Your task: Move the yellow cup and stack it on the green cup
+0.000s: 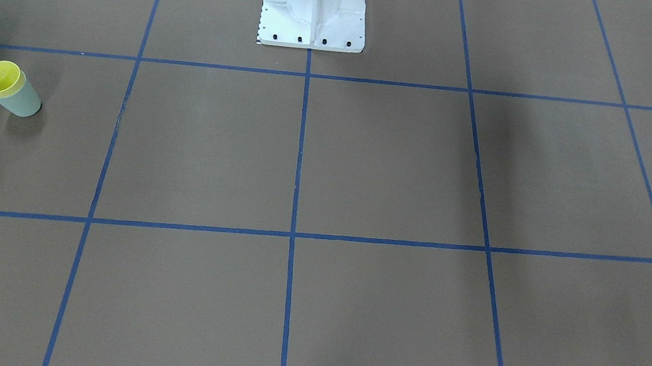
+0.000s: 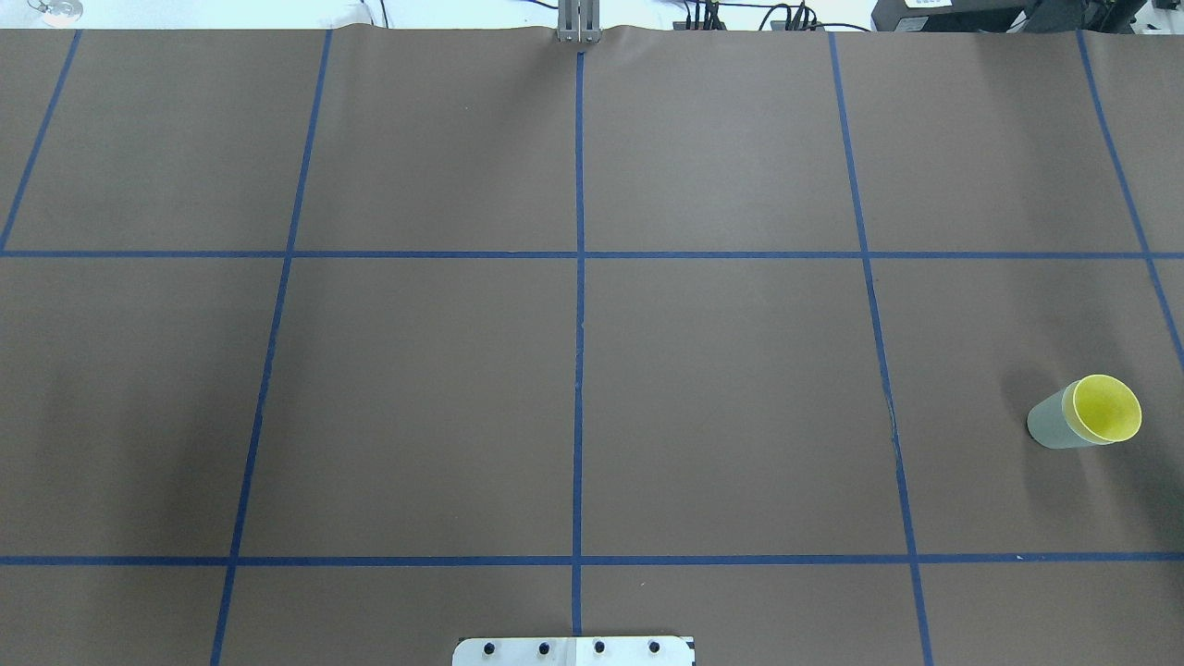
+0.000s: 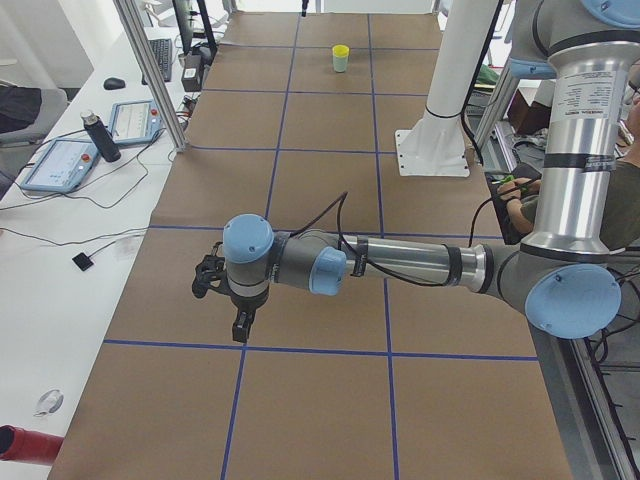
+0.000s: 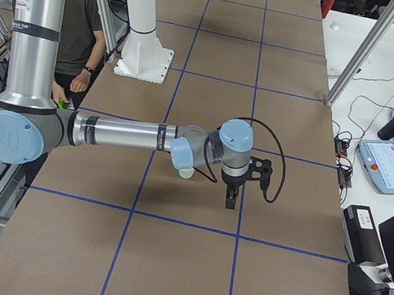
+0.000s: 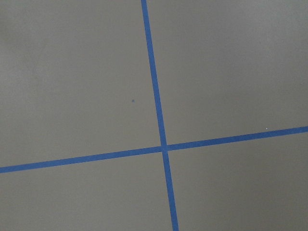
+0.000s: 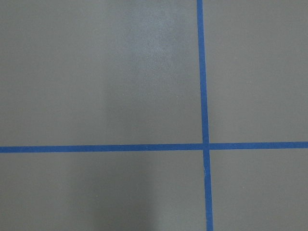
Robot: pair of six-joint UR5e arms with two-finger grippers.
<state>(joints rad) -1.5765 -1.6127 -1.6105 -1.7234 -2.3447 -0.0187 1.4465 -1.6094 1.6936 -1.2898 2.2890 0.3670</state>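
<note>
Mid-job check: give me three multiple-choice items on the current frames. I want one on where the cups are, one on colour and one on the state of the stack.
1. Where on the table are the yellow cup and the green cup?
A. Far on the robot's right side
B. Far on the robot's left side
C. At the centre

2. Which colour is the inner cup?
A. Green
B. Yellow
C. Blue

3. The yellow cup is
A. standing apart from the green cup
B. nested inside the upright green cup
C. lying on its side

Answers:
1 A: the overhead view shows them near its right edge.
2 B: the open mouth and rim are yellow, and the outer wall is green.
3 B: only the yellow rim band shows above the green wall.
</note>
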